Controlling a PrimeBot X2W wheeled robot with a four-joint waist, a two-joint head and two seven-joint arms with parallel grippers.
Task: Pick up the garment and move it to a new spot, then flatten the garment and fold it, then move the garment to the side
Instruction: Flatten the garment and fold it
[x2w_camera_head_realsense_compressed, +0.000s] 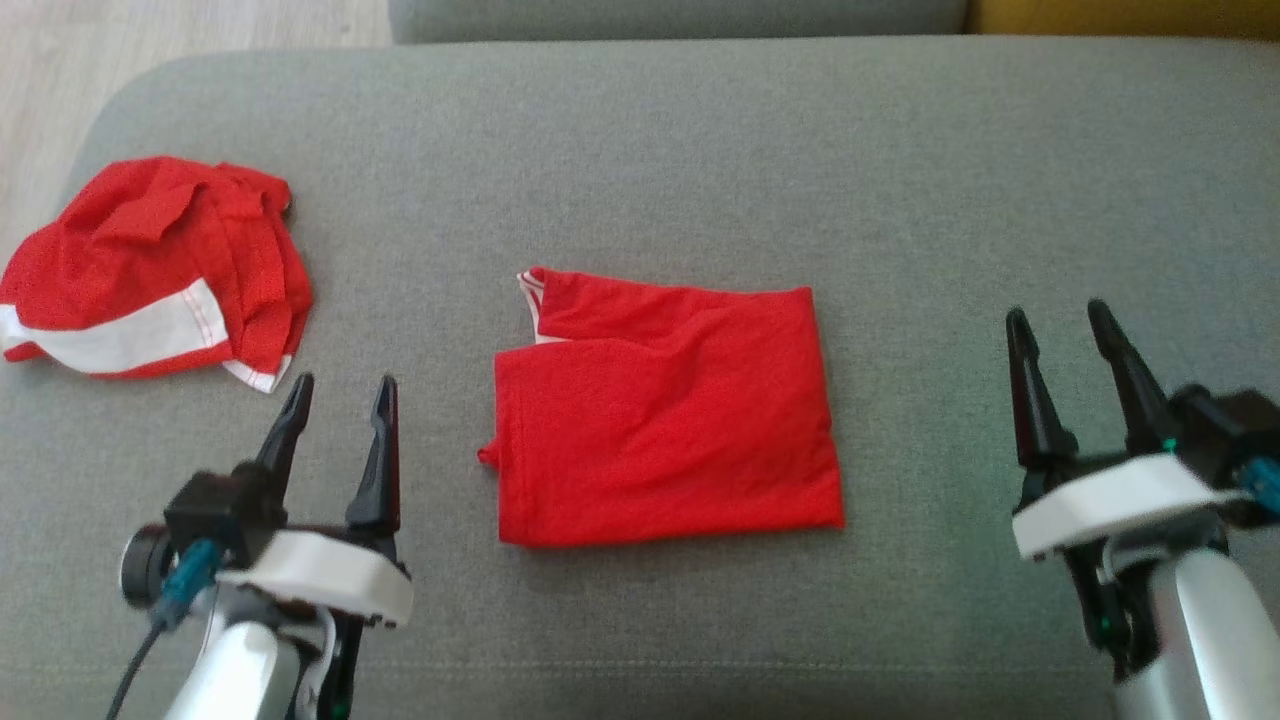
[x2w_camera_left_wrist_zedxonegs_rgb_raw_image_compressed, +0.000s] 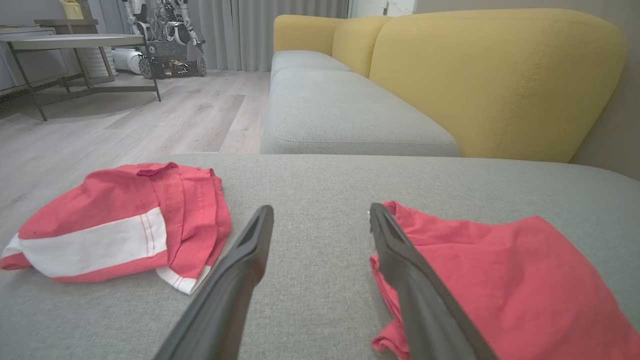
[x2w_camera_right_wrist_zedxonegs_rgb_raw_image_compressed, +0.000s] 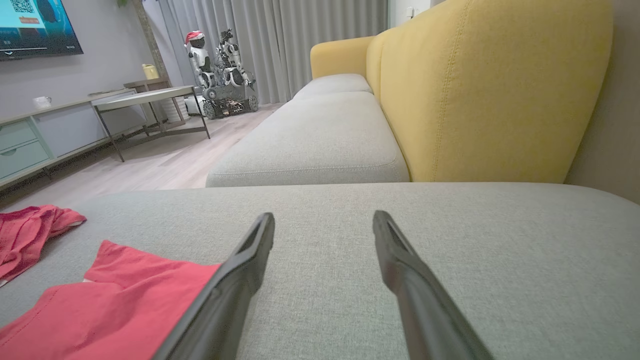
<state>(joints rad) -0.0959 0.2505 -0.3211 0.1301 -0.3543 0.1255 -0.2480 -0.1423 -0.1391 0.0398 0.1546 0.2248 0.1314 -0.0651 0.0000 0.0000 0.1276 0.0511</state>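
A folded red garment (x2w_camera_head_realsense_compressed: 665, 415) lies flat in the middle of the grey cushion (x2w_camera_head_realsense_compressed: 700, 160); it also appears at the lower right of the left wrist view (x2w_camera_left_wrist_zedxonegs_rgb_raw_image_compressed: 505, 280) and the lower left of the right wrist view (x2w_camera_right_wrist_zedxonegs_rgb_raw_image_compressed: 100, 305). My left gripper (x2w_camera_head_realsense_compressed: 340, 390) stands open to the left of it, fingers apart over bare cushion, nothing between them. My right gripper (x2w_camera_head_realsense_compressed: 1060, 320) stands open to the right of it, well clear of the cloth and holding nothing.
A second red garment with a white band (x2w_camera_head_realsense_compressed: 150, 270) lies crumpled at the cushion's left end. Beyond are a yellow sofa back (x2w_camera_left_wrist_zedxonegs_rgb_raw_image_compressed: 495, 75), another grey seat (x2w_camera_left_wrist_zedxonegs_rgb_raw_image_compressed: 345, 115), wooden floor, a low table (x2w_camera_left_wrist_zedxonegs_rgb_raw_image_compressed: 75, 42) and a parked robot (x2w_camera_right_wrist_zedxonegs_rgb_raw_image_compressed: 220, 70).
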